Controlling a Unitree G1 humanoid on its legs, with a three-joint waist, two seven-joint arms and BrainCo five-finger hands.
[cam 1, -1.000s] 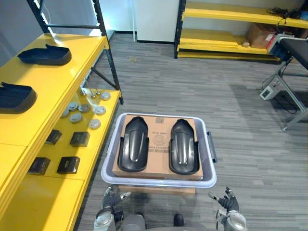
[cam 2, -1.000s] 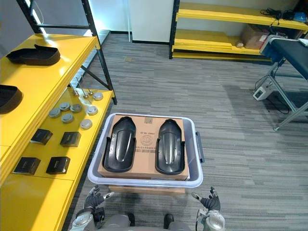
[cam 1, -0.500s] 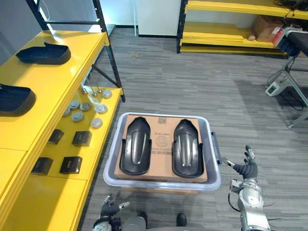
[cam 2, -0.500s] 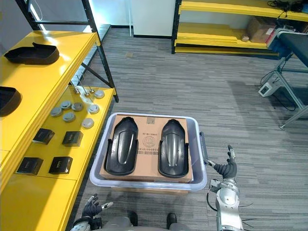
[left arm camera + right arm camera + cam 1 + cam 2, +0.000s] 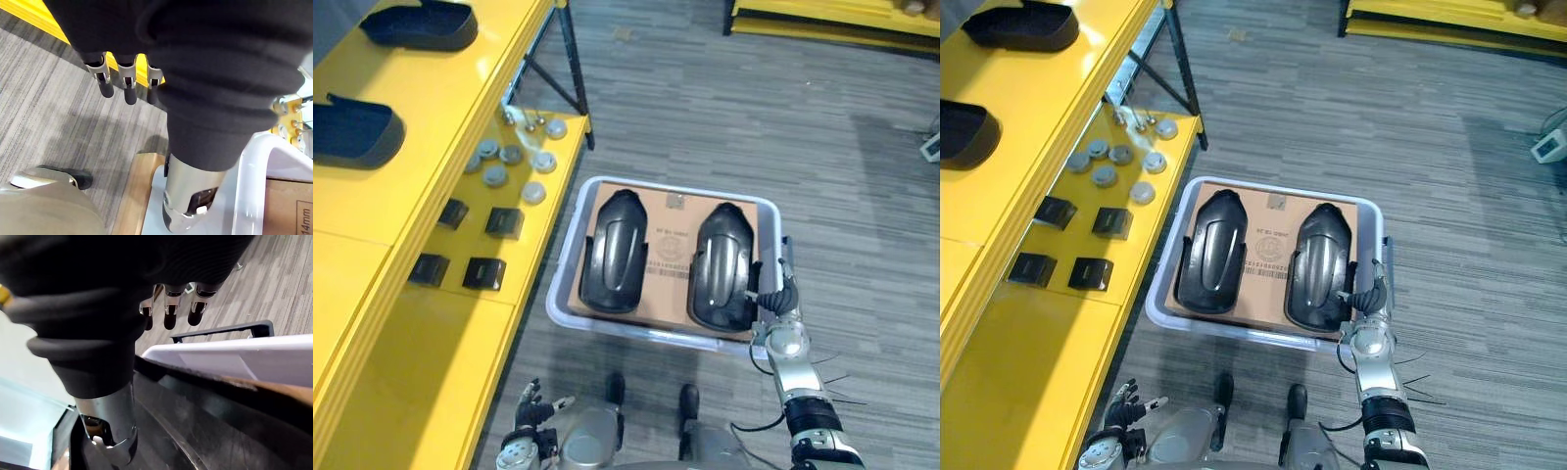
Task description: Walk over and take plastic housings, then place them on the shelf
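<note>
Well, in the left eye view a white bin [image 5: 636, 333] sits on a low stand beside the yellow shelf [image 5: 440, 88]. A cardboard box [image 5: 671, 250] in the bin carries two black plastic housings side by side: the left housing [image 5: 614, 253] and the right housing [image 5: 722, 266]. The right robot hand [image 5: 781, 294] is at the bin's right rim, just beside the right housing. The left robot hand [image 5: 530, 411] hangs low near the shelf, fingers spread. Two more housings [image 5: 421, 22] lie on the shelf's top level, with small black boxes [image 5: 504, 222] and grey discs [image 5: 494, 176] on the lower level. The right eye view shows the same. In the left wrist view the left fingers [image 5: 129, 90] hang straight and hold nothing. In the right wrist view the right fingers [image 5: 168, 318] reach straight over the bin's rim, with the thumb [image 5: 110, 440] over a black housing — nothing is pinched.
</note>
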